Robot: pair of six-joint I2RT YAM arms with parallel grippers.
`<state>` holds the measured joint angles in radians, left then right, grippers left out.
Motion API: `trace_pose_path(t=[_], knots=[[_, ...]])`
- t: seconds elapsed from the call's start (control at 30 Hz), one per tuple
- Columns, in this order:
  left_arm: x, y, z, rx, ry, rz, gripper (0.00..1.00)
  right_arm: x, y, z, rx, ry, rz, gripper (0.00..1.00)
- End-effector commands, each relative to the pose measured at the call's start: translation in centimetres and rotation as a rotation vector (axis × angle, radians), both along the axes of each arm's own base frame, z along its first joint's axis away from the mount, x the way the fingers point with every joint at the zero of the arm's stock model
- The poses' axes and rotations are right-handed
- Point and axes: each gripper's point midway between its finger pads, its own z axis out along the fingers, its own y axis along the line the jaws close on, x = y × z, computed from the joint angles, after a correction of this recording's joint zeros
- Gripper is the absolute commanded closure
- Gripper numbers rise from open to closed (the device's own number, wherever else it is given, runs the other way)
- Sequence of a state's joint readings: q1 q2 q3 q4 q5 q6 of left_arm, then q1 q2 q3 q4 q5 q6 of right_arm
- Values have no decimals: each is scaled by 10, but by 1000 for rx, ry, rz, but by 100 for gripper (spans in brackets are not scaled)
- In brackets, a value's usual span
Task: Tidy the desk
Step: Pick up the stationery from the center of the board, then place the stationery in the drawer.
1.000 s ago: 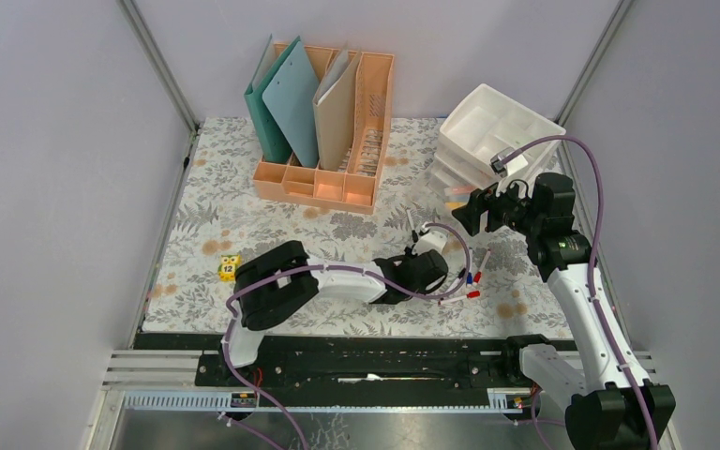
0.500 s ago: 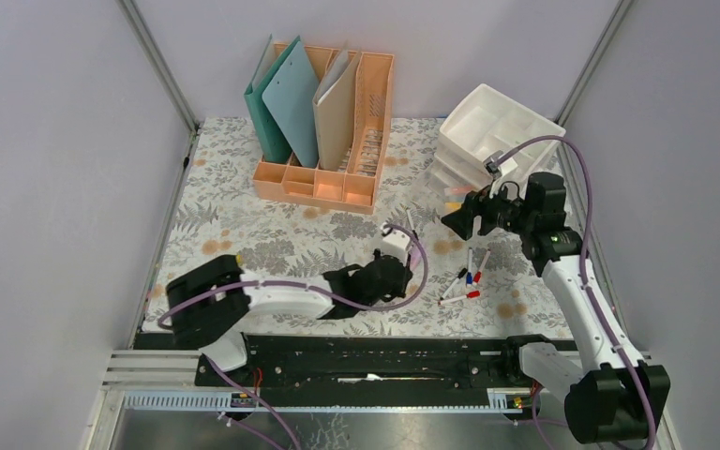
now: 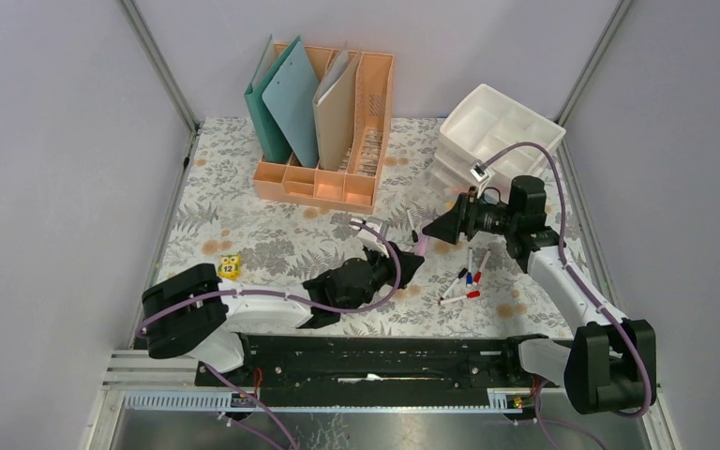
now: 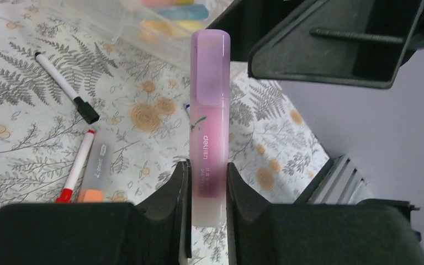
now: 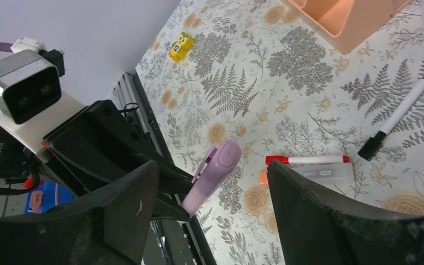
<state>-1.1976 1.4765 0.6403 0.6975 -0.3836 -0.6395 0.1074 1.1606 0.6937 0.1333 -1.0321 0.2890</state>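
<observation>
Left wrist alone shows lettering on the left tool's (image 4: 208, 167) highlighter (image 4: 210, 99).

The highlighter (image 4: 210, 110) is showing frosted, translucent pink plastic, smooth with a soft sheen, and the left end effector (image 4: 207, 171) pinching it is looking like matt black plastic. Beneath the highlighter, the desk (image 4: 11, 138) is wearing a flat, matt printed cloth. Beyond the highlighter, the file rack (image 3: 323, 183) is gleaming as smooth peach plastic, and the drawer unit (image 3: 502, 117) is reading as glossy white plastic.
</observation>
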Motion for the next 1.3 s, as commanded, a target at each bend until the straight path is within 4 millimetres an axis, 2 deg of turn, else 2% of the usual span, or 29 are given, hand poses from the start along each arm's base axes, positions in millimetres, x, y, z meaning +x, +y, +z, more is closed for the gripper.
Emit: trace_pose_path(t=[0.0, 0.1, 0.17, 0.37, 0.5, 0.57, 0.67, 0.77, 0.9, 0.93, 1.17, 1.23, 1.27], knots=[[8, -12, 44, -182, -32, 31, 100, -1, 10, 16, 50, -36, 35, 22], [11, -17, 49, -196, -39, 34, 100, -2, 15, 14, 57, -18, 48, 25], [12, -19, 49, -192, -42, 37, 100, -5, 18, 14, 58, -14, 58, 31], [18, -21, 49, -170, -53, 61, 100, -9, 24, 16, 59, -14, 78, 59], [18, -21, 48, -158, -59, 59, 99, -7, 23, 16, 41, -26, 73, 82], [14, -22, 47, -151, -67, 34, 86, -6, 22, 17, 24, -42, 67, 92], [6, -21, 48, -140, -91, -20, 57, -2, 18, 21, -16, -88, 48, 99], [-3, -12, 45, -114, -112, -58, 31, 7, 9, 25, -100, -170, 5, 100], [-7, 13, 35, -32, -128, -51, 5, 27, -11, 36, -251, -282, -107, 100], [-8, 20, 30, -5, -126, -44, 2, 33, -17, 39, -293, -323, -133, 100], [-11, 70, -13, 175, -76, 11, 1, 92, -65, 67, -637, -590, -309, 100], [-14, 80, -18, 175, -65, 22, 1, 107, -72, 66, -729, -626, -321, 100], [-15, 84, -21, 172, -61, 27, 1, 109, -66, 62, -728, -620, -303, 100]])
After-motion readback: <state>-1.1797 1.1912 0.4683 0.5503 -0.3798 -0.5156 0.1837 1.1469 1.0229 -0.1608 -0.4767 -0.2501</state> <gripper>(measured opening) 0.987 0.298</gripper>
